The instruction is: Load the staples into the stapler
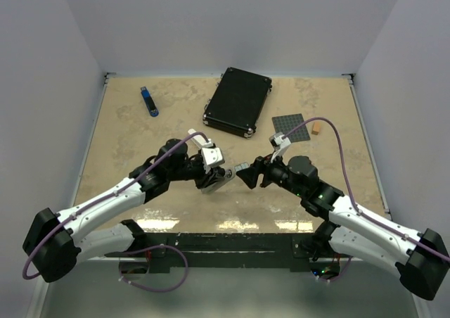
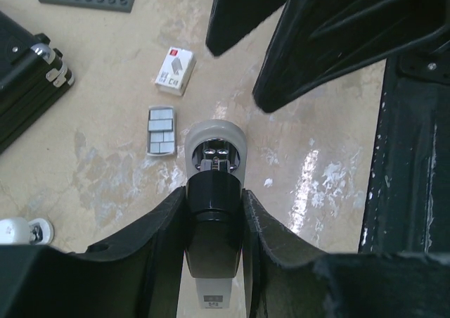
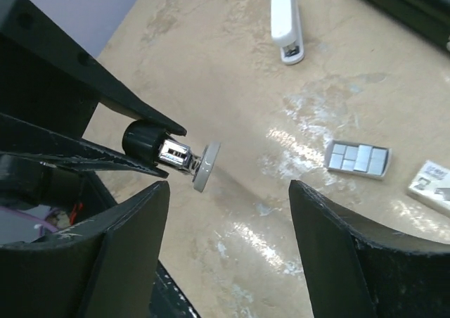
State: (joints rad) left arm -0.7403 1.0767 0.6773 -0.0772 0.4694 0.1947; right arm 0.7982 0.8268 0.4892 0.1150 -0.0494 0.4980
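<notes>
Ideally, the left end effector (image 2: 213,198) steadies its clamped black grey-tipped cylinder (image 2: 214,156) while the gaping right end effector (image 3: 228,191) moves in on it.

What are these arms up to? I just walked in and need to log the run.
The left gripper is shut on a small black piece with a grey end, metal showing inside, held above the table. The right gripper is open and empty, facing it. An open tray of staple strips and the white staples box lie on the table, touched by neither gripper; a white stapler lies further off.
</notes>
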